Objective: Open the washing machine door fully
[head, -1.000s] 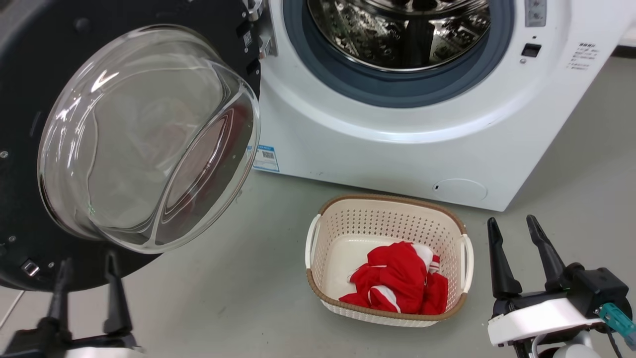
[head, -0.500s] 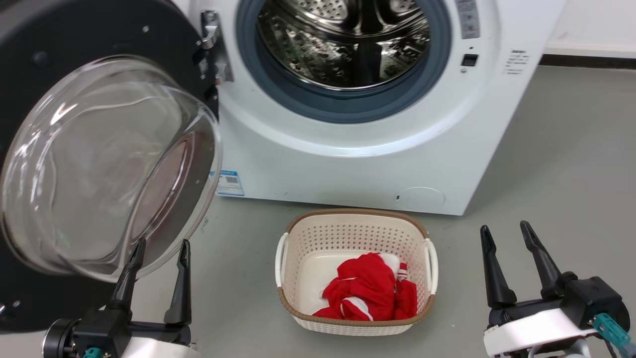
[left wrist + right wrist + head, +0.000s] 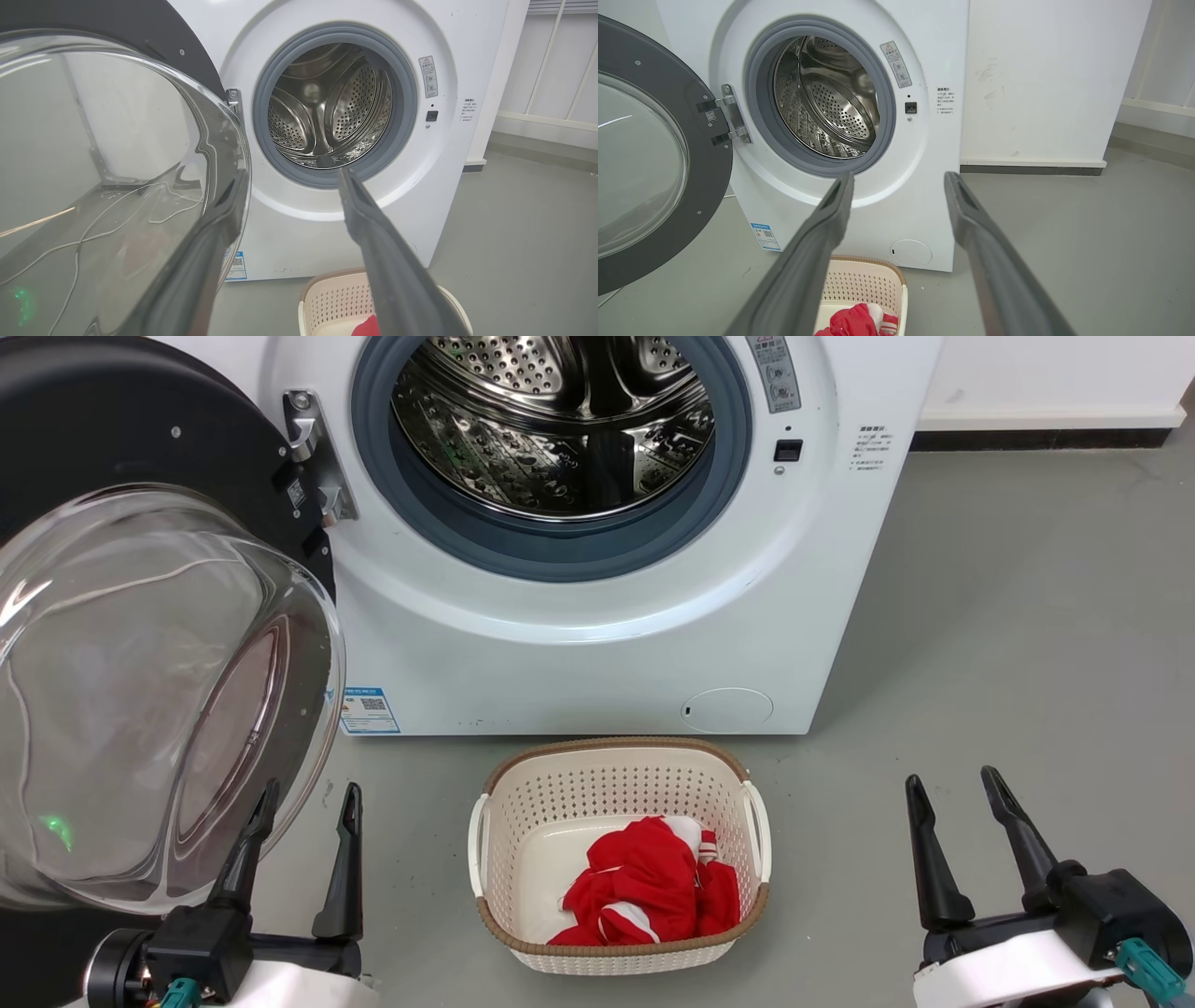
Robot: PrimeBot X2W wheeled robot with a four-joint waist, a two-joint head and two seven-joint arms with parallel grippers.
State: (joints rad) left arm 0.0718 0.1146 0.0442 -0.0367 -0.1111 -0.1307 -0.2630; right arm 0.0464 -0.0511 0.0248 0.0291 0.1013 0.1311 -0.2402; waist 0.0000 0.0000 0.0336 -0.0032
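The washing machine door (image 3: 140, 691) hangs wide open at left, its glass bowl just beside the left gripper (image 3: 311, 787), fingers spread, empty. The right gripper (image 3: 948, 775) is spread too, holding nothing. Blue QR sticker (image 3: 370, 709) low on the white machine (image 3: 579, 663); warning label (image 3: 773, 371) print unreadable.

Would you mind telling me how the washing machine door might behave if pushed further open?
The door probably swings rigidly about its metal hinge rather than flexing. Its bulging glass bowl looks smooth, so the left gripper could slip, and it may be fragile.
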